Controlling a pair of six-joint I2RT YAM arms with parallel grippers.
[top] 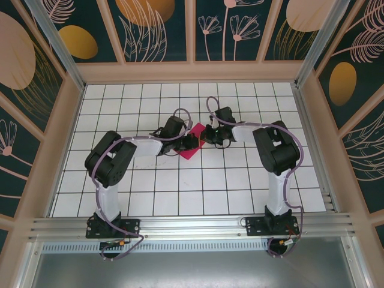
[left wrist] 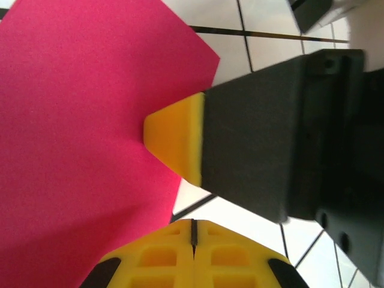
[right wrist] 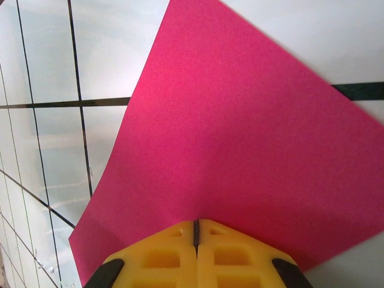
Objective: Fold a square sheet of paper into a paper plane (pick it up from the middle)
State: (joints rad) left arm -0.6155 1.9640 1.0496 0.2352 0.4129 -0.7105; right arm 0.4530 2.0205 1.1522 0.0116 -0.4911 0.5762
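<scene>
The square sheet of paper [top: 193, 147] is magenta-pink and lies on the gridded floor at the middle, between the two arms. It spreads wide in the right wrist view [right wrist: 240, 138] and covers the left half of the left wrist view [left wrist: 72, 138]. My right gripper [right wrist: 195, 223] is shut, with its yellow tip resting on the sheet's face; from the left wrist that tip [left wrist: 174, 141] crosses the paper's right edge. My left gripper [left wrist: 193, 223] is shut with nothing between its fingers, and its tip sits just beside the sheet's near edge. I see no crease in the visible paper.
The white tiled floor [top: 180, 186] with black grid lines runs all round the paper. Wooden walls [top: 192, 71] with painted panels fence it in. Both arms reach inward and nearly meet above the sheet. An aluminium rail [top: 192, 225] carries their bases at the near edge.
</scene>
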